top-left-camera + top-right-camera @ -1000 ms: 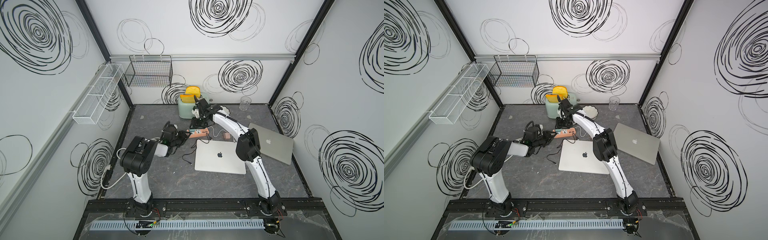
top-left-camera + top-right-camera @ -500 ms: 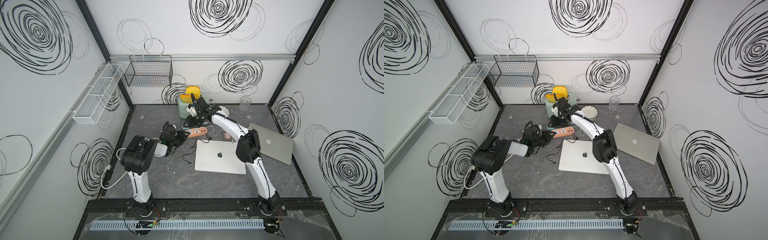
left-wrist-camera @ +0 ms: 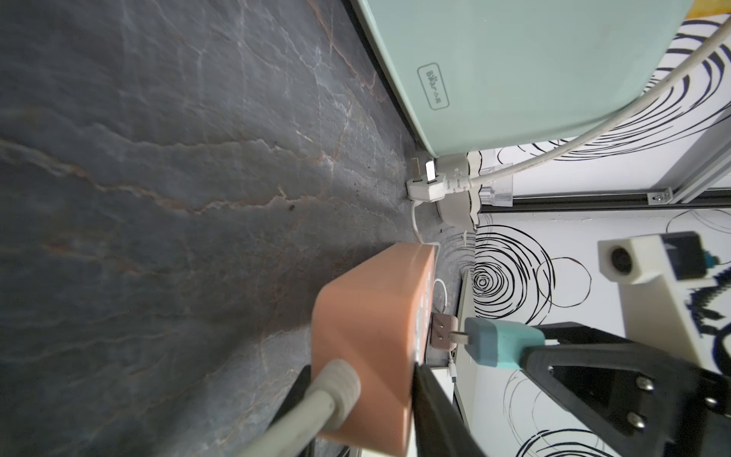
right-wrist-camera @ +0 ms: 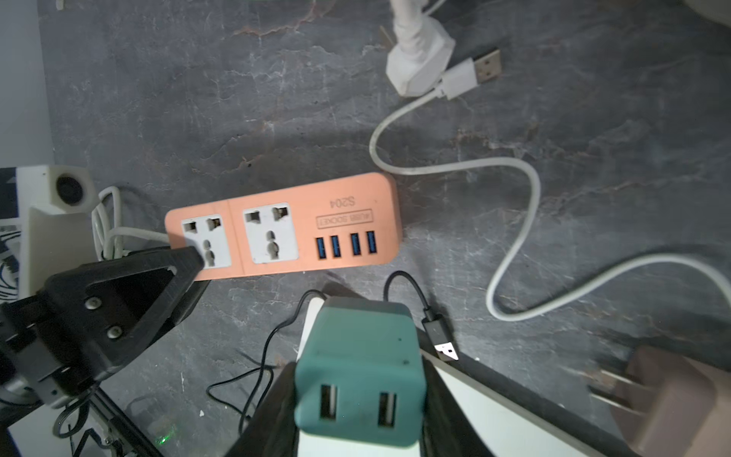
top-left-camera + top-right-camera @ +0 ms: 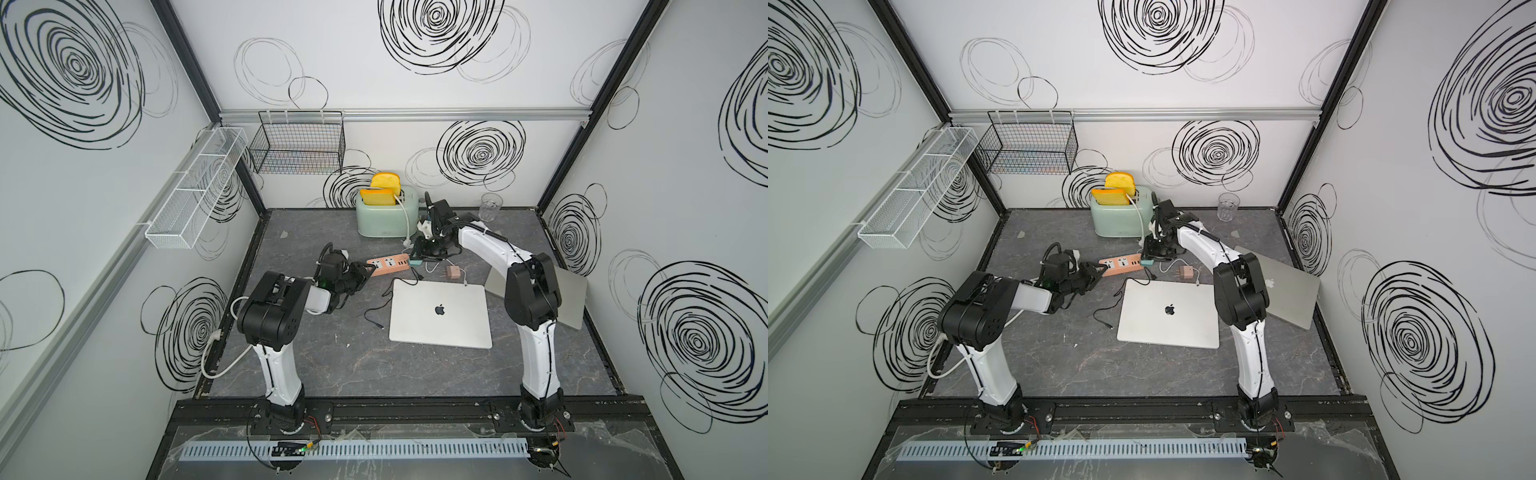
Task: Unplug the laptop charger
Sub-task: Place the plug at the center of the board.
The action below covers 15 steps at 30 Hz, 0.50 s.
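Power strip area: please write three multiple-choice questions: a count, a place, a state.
1. How many blue USB ports has the power strip? A) two B) four C) six
2. Where is the pink charger? A) in the power strip B) on the table beside the laptop C) on the laptop
3. The teal charger is: A) plugged in B) lying loose C) held unplugged by the right gripper
B: four slots in a row. B: it lies by the laptop's edge. C: bare prongs show.
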Tool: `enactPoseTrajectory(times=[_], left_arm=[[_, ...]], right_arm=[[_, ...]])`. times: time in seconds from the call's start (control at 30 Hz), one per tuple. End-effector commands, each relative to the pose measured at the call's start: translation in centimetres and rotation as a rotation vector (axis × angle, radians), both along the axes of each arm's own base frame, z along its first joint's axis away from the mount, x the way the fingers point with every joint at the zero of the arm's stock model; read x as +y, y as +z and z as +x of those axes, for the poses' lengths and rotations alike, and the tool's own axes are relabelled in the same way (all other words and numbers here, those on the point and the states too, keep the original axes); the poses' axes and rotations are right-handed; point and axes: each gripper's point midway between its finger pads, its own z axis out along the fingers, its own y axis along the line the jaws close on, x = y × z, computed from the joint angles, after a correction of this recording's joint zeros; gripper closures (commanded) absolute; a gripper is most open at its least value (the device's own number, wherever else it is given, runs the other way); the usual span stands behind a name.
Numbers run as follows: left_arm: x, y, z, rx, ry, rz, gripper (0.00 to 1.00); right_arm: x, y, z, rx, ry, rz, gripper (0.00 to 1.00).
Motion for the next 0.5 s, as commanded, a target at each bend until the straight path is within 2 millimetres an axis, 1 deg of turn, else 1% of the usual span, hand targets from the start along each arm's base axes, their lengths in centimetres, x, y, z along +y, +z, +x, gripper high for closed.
enactPoseTrajectory(times=[0.0, 0.07, 0.13, 0.2, 0.3, 0.4, 0.47], left_arm=[[3.0, -8.0, -5.1, 0.296, 0.035, 0.161, 0.80], [3.2, -7.9, -5.2, 0.296, 0.033, 0.177, 0.77], [3.5, -7.8, -5.3, 0.294, 0.033, 0.197, 0.72], [3.5, -7.6, -5.4, 0.288, 0.033, 0.197, 0.63], [3.6, -7.5, -5.6, 0.289, 0.043, 0.176, 0.53], [3.6, -7.1, -5.7, 0.288, 0.043, 0.166, 0.40], [3.7, -6.7, -5.8, 0.280, 0.043, 0.165, 0.34]], right_arm=[[-0.2, 0.3, 0.8, -0.040, -0.021, 0.066, 0.80], [-0.3, -0.7, 0.6, -0.015, -0.018, 0.064, 0.80], [-0.1, -1.0, 0.8, -0.019, -0.010, 0.067, 0.79], [0.3, -1.1, 0.9, -0.032, 0.000, 0.105, 0.78], [0.7, -1.7, 0.8, -0.024, -0.011, 0.150, 0.77], [0.7, -2.4, 0.7, -0.009, -0.016, 0.162, 0.75], [0.5, -2.7, 0.5, -0.003, -0.018, 0.153, 0.73]])
